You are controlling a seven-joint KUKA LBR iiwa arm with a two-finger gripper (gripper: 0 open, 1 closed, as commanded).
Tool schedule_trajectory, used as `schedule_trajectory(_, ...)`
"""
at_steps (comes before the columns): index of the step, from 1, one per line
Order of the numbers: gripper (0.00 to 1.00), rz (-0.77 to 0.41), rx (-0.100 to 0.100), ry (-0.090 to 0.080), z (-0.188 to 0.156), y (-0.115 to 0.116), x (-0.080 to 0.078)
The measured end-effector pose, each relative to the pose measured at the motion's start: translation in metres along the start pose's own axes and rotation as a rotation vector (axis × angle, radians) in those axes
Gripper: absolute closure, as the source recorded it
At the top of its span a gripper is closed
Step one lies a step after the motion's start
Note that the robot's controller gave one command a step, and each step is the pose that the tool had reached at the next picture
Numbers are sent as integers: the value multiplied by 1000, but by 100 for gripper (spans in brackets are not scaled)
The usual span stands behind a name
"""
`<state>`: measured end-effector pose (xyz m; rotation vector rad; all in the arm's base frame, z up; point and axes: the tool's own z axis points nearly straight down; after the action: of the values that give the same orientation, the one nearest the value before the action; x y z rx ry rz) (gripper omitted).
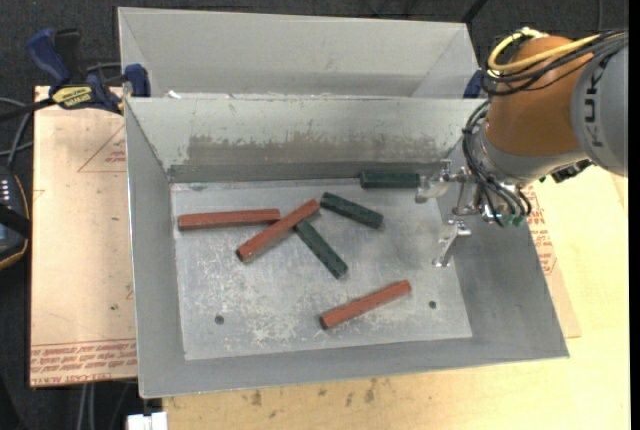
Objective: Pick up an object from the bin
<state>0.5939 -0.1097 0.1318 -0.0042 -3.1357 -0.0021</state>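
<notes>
Camera view: gripper (445, 243) is low by the right wall of the bin (300, 343), over bare floor. Open or closed: can't tell. Nearest things are a dark green bar (390, 180) against the back wall and a red-brown bar (365, 304) toward the front right corner. More bars are crossed mid-bin (300, 230).

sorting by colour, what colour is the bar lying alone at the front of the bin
The front bar is reddish brown, camera view.
</notes>
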Motion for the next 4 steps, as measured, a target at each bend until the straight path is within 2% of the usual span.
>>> schedule_trajectory(1,0,-2,1,-7,-5,0,-2)
schedule_trajectory(2,0,-4,1,-9,16,28,36)
schedule_trajectory(3,100,-8,3,-24,56,20,79)
schedule_trajectory(4,0,-9,1,-9,59,20,83)
